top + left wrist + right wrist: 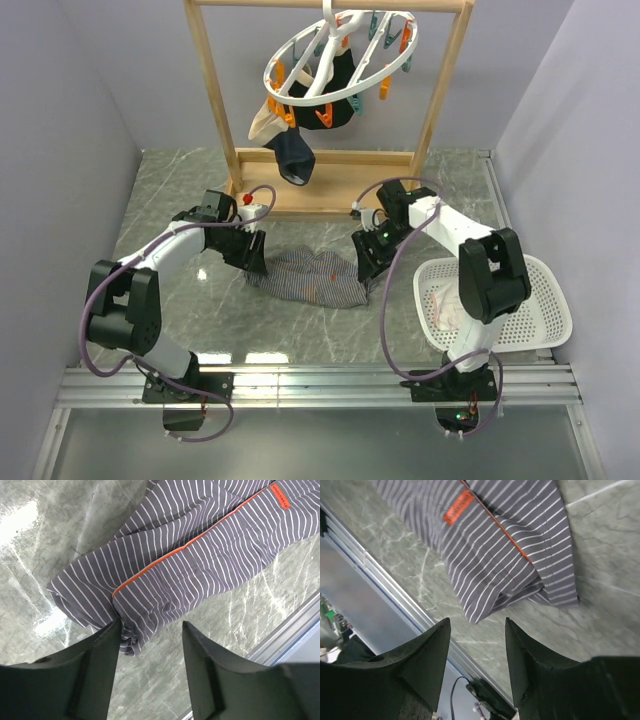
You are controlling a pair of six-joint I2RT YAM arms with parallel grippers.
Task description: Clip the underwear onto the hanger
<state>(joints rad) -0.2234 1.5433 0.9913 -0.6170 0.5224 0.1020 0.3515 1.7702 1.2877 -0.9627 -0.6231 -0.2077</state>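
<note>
The top camera looked down from above and behind the arms, over the whole table [180, 190]. Each wrist camera peered past its own fingers [95, 680], close over the underwear [200, 555]. Both seemingly shared its orange seam [500, 527], seen from opposite ends.

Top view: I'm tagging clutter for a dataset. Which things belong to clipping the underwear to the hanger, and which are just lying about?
Job: underwear, hanger, wooden frame, left tool, right tool.
Lying about: dark garment, pale cloth, white basket.
</note>
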